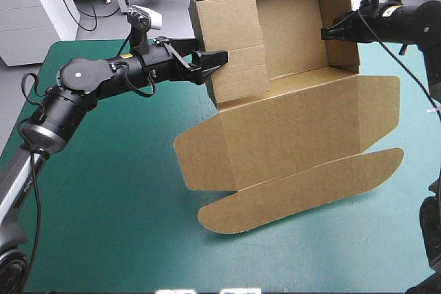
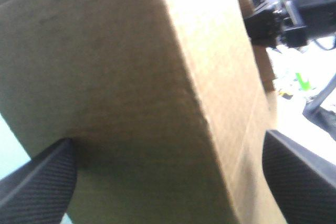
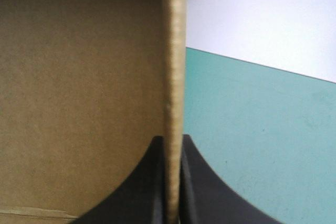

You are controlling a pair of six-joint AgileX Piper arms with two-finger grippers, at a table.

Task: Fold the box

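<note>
Box: the brown box [image 1: 289,32] stood at the far side of the teal-green tabletop [image 1: 103,204], tray open upward, long axis left-right, lid [image 1: 296,135] slanting down toward the near edge.
Left tool [image 1: 212,63]: spread, straddling the left wall [image 1: 234,46].
Right tool [image 1: 329,32]: pinching the right wall [image 1: 341,12].
Relation: the tray lay between both tools.

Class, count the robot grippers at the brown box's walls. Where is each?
2. The left gripper stands open around the box's left wall; the right gripper is shut on its right wall. None looks hidden.
</note>
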